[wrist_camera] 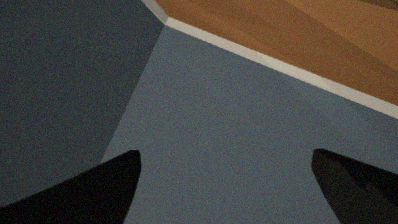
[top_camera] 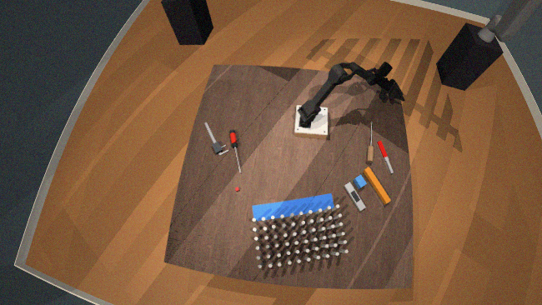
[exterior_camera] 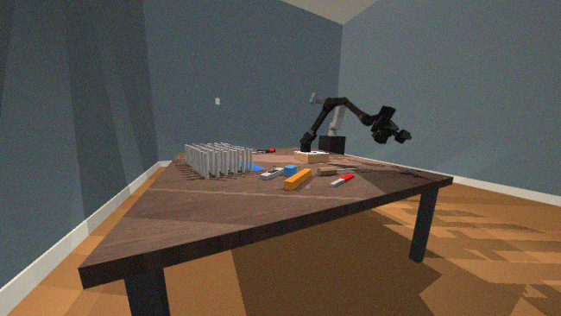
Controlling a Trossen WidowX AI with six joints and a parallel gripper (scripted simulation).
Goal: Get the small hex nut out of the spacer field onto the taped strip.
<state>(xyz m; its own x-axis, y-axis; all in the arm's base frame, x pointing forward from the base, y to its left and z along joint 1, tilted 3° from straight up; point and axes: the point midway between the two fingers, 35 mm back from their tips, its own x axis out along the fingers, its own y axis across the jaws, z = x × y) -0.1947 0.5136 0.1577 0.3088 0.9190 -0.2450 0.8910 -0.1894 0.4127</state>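
Observation:
Pale metal spacers (top_camera: 256, 238) (exterior_camera: 206, 165) stand upright in rows at the front of the table. The blue taped strip (top_camera: 271, 210) (exterior_camera: 258, 167) lies along their robot-facing side. I cannot make out the nut in any view. A wooden-handled tool (top_camera: 370, 154) (exterior_camera: 326, 172) with a thin shaft lies on the right in the top view. A red screwdriver (top_camera: 233, 138) (exterior_camera: 270, 150) lies on the left. My gripper (top_camera: 398, 98) (exterior_camera: 405, 137) (wrist_camera: 225, 158) is open and empty. It hangs in the air near the table's back-right edge, well away from spacers and tools.
A red-handled blade (top_camera: 383, 150) (exterior_camera: 347, 177), orange bar (top_camera: 377, 186) (exterior_camera: 298, 180), blue block (top_camera: 360, 182) (exterior_camera: 290, 170) and grey device (top_camera: 355, 197) (exterior_camera: 272, 173) lie right of the spacers in the top view. A caliper (top_camera: 217, 147) and small red cube (top_camera: 237, 189) lie left.

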